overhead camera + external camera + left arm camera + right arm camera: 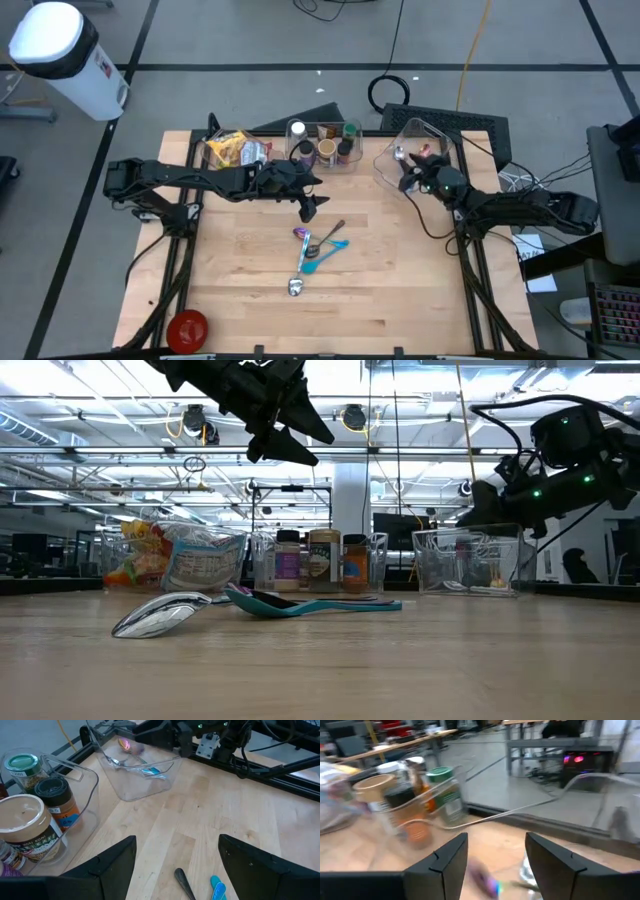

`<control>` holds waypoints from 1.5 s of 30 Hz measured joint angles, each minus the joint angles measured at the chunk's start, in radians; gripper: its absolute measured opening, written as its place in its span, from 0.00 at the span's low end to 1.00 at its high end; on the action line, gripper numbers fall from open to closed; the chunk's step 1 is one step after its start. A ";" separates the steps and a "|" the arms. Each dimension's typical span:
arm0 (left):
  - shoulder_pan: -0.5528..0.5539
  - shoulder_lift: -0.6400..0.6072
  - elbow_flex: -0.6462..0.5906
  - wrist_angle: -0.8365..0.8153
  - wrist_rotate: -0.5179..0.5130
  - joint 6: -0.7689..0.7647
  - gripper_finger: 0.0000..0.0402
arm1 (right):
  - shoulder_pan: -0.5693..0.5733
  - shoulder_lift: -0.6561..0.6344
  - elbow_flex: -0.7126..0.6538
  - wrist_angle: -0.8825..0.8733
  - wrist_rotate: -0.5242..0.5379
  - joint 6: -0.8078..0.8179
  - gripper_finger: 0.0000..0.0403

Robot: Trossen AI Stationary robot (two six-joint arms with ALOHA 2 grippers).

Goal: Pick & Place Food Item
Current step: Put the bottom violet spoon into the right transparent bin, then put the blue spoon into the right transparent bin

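Snack bags [235, 150] lie in a clear bin at the table's far left, and also show in the low view [180, 560]. Spice jars [325, 145] stand in a clear bin at the far middle; the left wrist view shows them too [35, 810]. My left gripper [306, 206] is open and empty, held above the table just near of the jar bin; it is high in the low view [285, 440], and its fingers stand apart in its wrist view [175, 867]. My right gripper [408, 180] is open and empty over the clear bin [420, 150] at the far right, its fingers apart in its wrist view [495, 860].
Several spoons [315, 250] lie on the table's middle, below and near of my left gripper. The far right clear bin [137, 767] holds more spoons. A red round thing [187, 328] lies at the near left corner. The bare wood in front is free.
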 joint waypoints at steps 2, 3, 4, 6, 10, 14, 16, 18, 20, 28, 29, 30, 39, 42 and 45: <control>0.000 0.000 0.000 0.000 0.000 0.000 0.71 | 0.000 0.000 0.000 0.000 -0.032 0.017 0.48; 0.000 0.000 0.000 0.000 0.000 0.000 0.71 | 0.000 0.000 0.000 0.000 -0.044 0.022 0.47; 0.000 0.000 0.000 0.000 0.000 0.000 0.71 | 0.000 0.000 0.000 0.000 -0.061 0.023 0.47; 0.000 0.000 0.000 0.000 0.000 0.000 0.71 | 0.000 0.000 0.000 0.001 -0.087 0.022 0.47; 0.000 0.000 0.000 0.000 0.000 0.000 0.71 | 0.000 0.000 0.000 0.004 -0.140 0.022 0.48; 0.000 0.000 0.000 0.000 0.000 0.000 0.71 | 0.001 0.000 0.000 0.072 -0.273 0.044 0.47; 0.000 0.000 0.000 0.000 0.000 0.000 0.71 | 0.011 0.000 0.000 0.166 -0.401 0.088 0.47; 0.000 0.000 0.000 0.000 0.000 0.000 0.71 | 0.048 0.000 0.000 0.286 -0.520 0.122 0.48; 0.000 0.000 0.000 0.000 0.000 0.000 0.71 | 0.115 -0.001 0.000 0.386 -0.584 0.135 0.49; 0.000 0.000 0.000 0.000 0.000 0.000 0.71 | 0.569 0.032 0.213 0.047 -0.444 -0.125 0.56; 0.000 0.000 0.000 0.000 0.000 0.000 0.71 | 0.622 0.053 0.271 -0.059 -0.404 -0.170 0.56; 0.000 0.000 0.000 0.000 0.000 0.000 0.71 | 0.669 0.080 0.330 -0.157 -0.372 -0.207 0.56; 0.000 0.000 0.000 0.000 0.000 0.000 0.71 | 0.834 0.516 0.671 -0.372 -0.251 -0.355 0.53; 0.000 0.000 0.000 0.000 0.000 0.000 0.71 | 0.820 0.650 0.736 -0.384 -0.255 -0.380 0.52; 0.000 0.000 0.000 0.000 0.000 0.000 0.71 | 0.787 0.760 0.784 -0.396 -0.283 -0.373 0.53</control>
